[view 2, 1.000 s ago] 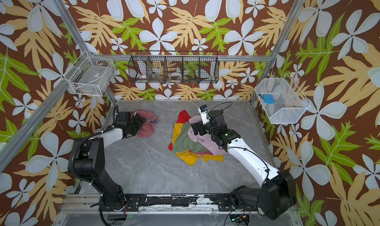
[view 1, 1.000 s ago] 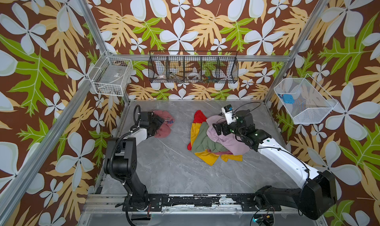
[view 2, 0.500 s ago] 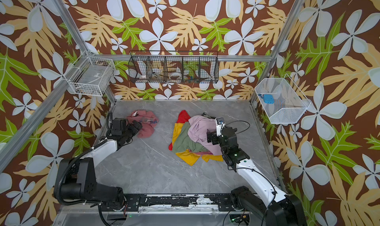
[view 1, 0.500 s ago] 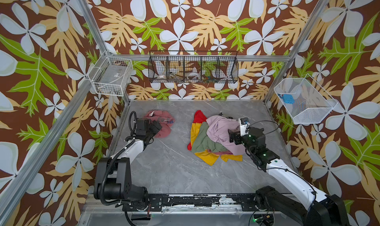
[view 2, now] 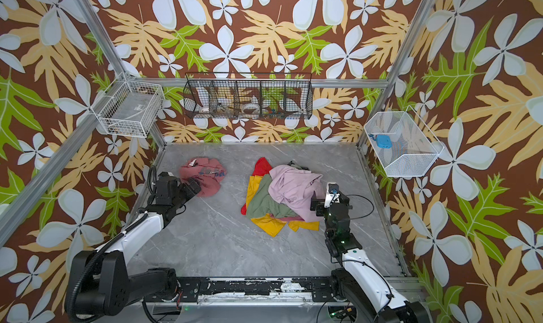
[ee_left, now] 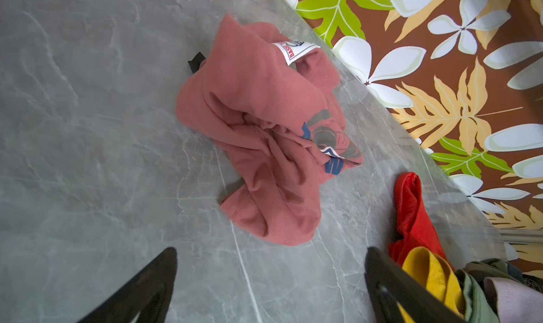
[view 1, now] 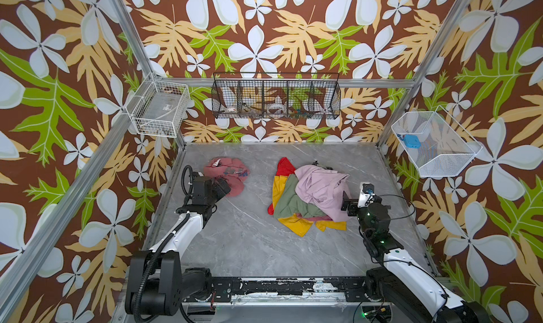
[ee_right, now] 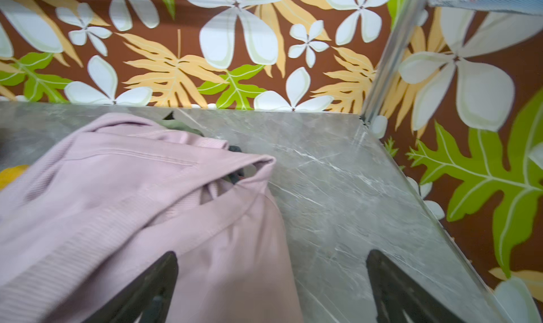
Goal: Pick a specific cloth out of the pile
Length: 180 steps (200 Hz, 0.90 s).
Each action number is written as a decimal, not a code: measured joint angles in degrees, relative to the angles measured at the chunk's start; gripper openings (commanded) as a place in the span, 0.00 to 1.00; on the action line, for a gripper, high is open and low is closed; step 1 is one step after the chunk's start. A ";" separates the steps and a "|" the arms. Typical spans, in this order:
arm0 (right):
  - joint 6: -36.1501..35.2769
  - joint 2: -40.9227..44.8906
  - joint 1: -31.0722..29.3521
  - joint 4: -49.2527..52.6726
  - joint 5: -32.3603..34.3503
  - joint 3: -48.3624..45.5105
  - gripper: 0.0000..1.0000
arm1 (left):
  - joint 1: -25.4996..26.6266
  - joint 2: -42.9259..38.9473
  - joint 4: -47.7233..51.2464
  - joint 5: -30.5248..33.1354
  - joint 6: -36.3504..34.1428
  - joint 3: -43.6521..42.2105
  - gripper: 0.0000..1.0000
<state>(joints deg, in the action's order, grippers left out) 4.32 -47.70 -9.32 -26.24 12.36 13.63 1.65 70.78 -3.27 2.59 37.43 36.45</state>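
Grey marble tabletop [view 1: 249, 248]: the left gripper [view 1: 224, 187] hangs wide open and empty near the cloth [view 1: 235, 174], which lies crumpled, well apart from the pile [view 1: 308, 195]. Soft, light and floppy, it is probably best pinched at a raised fold. Only the left wrist view shows its tag [ee_left: 293, 50] lettering. At the pile's edge the right gripper [view 1: 346, 202] is equally wide and empty.
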 measured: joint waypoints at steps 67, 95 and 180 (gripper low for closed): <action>0.26 -14.03 5.27 -15.85 0.17 -4.11 1.00 | 0.02 -3.87 -0.02 3.13 -3.61 -2.27 1.00; 0.20 -22.23 5.29 -23.06 1.66 -3.41 1.00 | 0.02 -6.43 -0.07 4.50 -5.03 -3.13 1.00; -1.90 -35.76 5.55 -35.47 -0.57 -1.51 0.99 | 0.02 -11.32 -0.70 8.35 -9.73 -6.73 1.00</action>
<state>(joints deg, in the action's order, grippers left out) 2.42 -83.46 -3.77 -61.71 11.79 12.12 1.67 59.46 -3.97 10.94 27.70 29.71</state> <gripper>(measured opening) 0.998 0.999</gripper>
